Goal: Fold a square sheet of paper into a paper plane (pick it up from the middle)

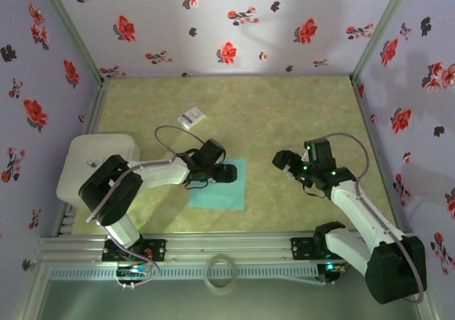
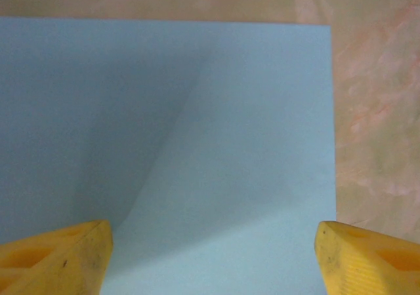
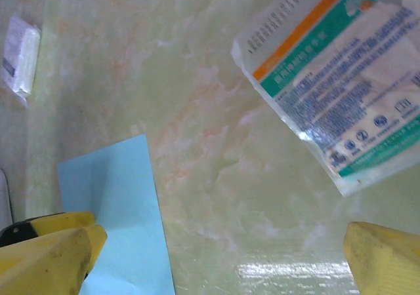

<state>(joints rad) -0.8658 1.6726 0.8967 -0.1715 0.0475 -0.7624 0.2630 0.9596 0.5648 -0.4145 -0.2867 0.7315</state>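
The table [image 1: 298, 107] carries the square sheet of paper [image 1: 224, 192], lying flat. Over the sheet's far half hangs the left gripper [image 1: 229, 172], jaws wide and empty. Right of the sheet, apart, the right gripper [image 1: 279, 161] gapes fully, empty. Beyond the sheet, a small white card [image 1: 192, 116].

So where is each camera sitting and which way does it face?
Top external: above and behind the arm bases, looking down at the green marbled table; both arms show, left gripper over the thin teal square sheet of paper, right gripper off it.
Left wrist: on the left arm, looking closely down at the sheet; its yellow fingers at the bottom corners.
Right wrist: looking down at table and a glossy printed packet; its yellow fingers below.
Shared: top and right wrist both show the small white packet.
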